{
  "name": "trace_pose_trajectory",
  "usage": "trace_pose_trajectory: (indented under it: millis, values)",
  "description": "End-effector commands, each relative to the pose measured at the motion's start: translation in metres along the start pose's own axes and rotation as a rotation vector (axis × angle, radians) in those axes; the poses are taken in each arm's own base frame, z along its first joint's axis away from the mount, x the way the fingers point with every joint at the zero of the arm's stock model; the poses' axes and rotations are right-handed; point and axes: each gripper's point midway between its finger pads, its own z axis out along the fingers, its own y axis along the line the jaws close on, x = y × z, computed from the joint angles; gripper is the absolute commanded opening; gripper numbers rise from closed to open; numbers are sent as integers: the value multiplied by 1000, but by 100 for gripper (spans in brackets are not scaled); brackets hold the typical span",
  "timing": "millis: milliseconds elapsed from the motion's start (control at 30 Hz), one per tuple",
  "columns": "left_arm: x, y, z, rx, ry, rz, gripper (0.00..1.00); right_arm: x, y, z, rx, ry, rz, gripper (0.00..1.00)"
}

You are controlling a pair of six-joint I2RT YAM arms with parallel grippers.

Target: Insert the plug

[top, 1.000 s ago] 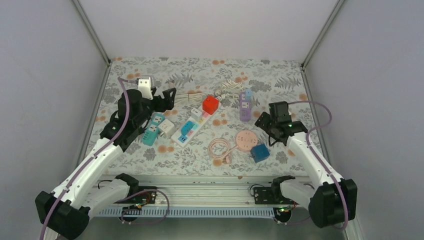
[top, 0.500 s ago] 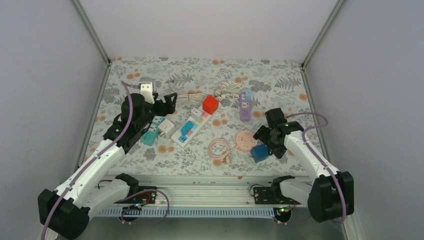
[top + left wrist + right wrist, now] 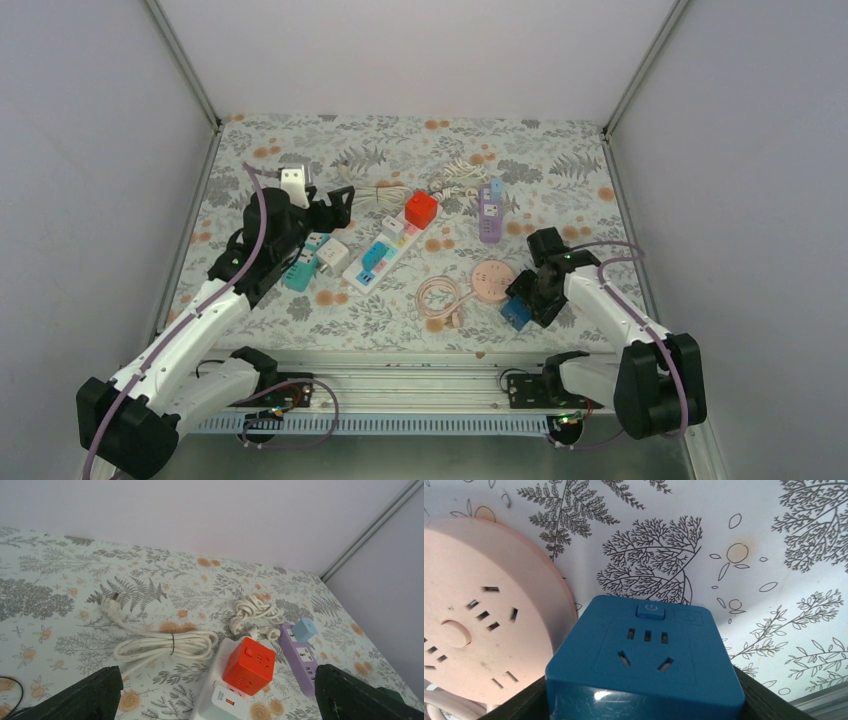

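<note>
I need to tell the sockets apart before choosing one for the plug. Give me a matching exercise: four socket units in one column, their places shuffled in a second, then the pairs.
Things
1. red cube socket
2. blue cube socket
3. purple power strip
4. pink round socket disc

Places
A. right beside the blue cube socket, on the flowered cloth
B. on the far end of the white power strip
C. between the fingers of the right tool
D. carrying a small light-blue cube at its far end

Pairs: 1-B, 2-C, 3-D, 4-A
</note>
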Motion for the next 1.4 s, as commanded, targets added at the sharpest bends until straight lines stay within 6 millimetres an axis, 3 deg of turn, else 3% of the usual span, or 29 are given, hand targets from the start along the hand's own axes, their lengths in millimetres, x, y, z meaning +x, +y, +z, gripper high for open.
trace_pose_trajectory:
  millis: [0,100,233,433,600,700,800,1000,1133,1367]
  values:
    - [-5,-8,-1,48,-25,0,96,-2,16,-10,-72,-8,-9,55]
    - [-1,-22,2,133,-7,29,95,-11,26,-32,-98,-54,-26,55]
    - [5,-45,4,254,10,53,95,-38,43,-84,-157,-222,-10,56]
    - [17,-95,12,400,13,111,100,-62,109,-139,-469,-339,-35,56]
    - [33,-146,19,574,42,67,100,-64,162,-184,-797,-362,-21,54]
    - [41,-175,26,653,56,31,100,-57,181,-196,-929,-319,-28,54]
    - [58,-199,49,661,126,-9,100,-48,195,-202,-1005,-266,-52,54]
    - [76,-250,71,680,106,-2,100,-30,213,-222,-1117,-207,-138,55]
    - [82,-263,79,668,85,-14,100,-27,211,-230,-1120,-219,-176,57]
    - [81,-261,92,594,25,-16,100,-14,214,-221,-1142,-121,-190,57]
